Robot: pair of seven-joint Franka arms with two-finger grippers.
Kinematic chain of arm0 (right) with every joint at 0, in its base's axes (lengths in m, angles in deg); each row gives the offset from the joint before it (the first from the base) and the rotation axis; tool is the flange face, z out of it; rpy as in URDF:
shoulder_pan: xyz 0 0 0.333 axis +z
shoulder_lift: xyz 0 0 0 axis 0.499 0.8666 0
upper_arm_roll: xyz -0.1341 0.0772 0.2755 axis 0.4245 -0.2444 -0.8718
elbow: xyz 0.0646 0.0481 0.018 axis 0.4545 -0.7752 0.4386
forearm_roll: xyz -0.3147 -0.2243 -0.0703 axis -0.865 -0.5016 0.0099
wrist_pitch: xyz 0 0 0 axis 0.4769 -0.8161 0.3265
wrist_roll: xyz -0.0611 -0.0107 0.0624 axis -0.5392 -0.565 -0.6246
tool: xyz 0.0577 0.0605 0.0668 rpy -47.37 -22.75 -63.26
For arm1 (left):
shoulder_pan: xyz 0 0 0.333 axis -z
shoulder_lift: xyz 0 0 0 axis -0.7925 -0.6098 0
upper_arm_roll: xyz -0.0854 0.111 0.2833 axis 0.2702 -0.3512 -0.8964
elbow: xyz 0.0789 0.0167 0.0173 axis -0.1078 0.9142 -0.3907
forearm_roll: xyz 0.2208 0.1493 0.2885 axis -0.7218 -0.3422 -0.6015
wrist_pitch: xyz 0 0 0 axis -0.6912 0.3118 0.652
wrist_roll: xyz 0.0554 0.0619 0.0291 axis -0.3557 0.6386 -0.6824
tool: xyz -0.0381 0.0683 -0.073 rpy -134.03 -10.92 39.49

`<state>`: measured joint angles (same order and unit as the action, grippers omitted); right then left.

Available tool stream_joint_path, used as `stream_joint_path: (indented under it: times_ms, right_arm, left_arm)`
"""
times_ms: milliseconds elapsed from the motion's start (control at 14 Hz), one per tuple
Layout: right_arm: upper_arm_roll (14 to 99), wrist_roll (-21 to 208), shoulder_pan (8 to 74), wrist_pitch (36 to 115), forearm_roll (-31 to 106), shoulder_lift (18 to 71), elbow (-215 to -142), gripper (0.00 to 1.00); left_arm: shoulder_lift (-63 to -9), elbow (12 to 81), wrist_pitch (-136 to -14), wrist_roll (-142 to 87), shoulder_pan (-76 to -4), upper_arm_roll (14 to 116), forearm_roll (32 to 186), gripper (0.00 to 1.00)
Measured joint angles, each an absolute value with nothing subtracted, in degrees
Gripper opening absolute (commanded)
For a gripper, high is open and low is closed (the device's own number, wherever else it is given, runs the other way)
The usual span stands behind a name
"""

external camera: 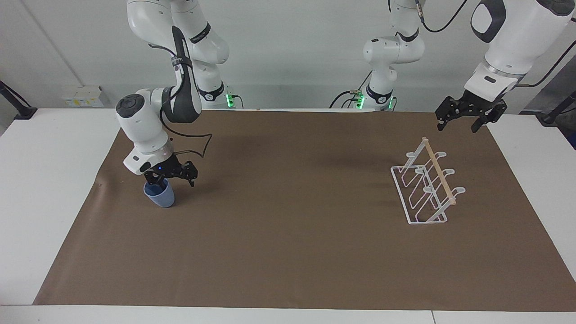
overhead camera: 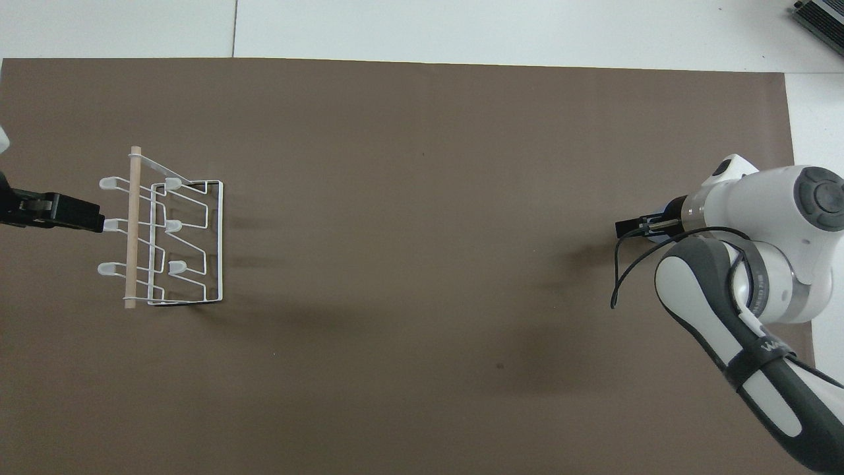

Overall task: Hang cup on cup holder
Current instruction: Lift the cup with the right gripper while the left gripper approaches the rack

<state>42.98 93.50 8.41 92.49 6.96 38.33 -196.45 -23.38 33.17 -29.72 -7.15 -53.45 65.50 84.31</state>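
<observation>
The light blue cup (external camera: 160,195) stands upright on the brown mat toward the right arm's end of the table. My right gripper (external camera: 173,182) is open and low over it. One finger (external camera: 155,182) dips into the cup's mouth, and the other hangs outside the rim. In the overhead view the right gripper (overhead camera: 634,227) and its wrist hide the cup. The white wire cup holder (external camera: 425,191) (overhead camera: 177,239) stands toward the left arm's end with nothing on its prongs. My left gripper (external camera: 456,128) (overhead camera: 78,215) waits open in the air beside the holder.
A brown mat (external camera: 288,243) covers most of the white table (external camera: 49,180). A black cable (external camera: 198,144) loops off the right wrist just above the mat.
</observation>
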Motion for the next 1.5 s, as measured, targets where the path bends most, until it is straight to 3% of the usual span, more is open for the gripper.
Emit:
stream_joint_path:
  times_ms: [71,214,643,714,1500]
  right_arm:
    - [43.02,93.5,8.31,92.54,6.96,38.39,-196.66,0.97]
    - [43.05,93.5,8.12,92.58,6.96,38.45,-196.78,0.67]
    - [43.05,93.52,8.03,92.95,6.77,38.45,-196.69,0.04]
    - [43.05,93.52,8.03,92.98,6.73,38.45,-196.66,0.0]
    - [43.06,93.53,7.82,92.77,6.44,38.59,-195.38,0.0]
  left_arm:
    - [-23.38,33.17,-29.72,-7.15,-53.45,65.5,84.31,1.0]
    - [-23.38,33.17,-29.72,-7.15,-53.45,65.5,84.31,1.0]
    - [-23.38,33.17,-29.72,-7.15,-53.45,65.5,84.31,1.0]
    - [-23.38,33.17,-29.72,-7.15,-53.45,65.5,84.31,1.0]
    - [-23.33,33.55,-29.41,-7.15,-53.43,65.65,84.31,1.0]
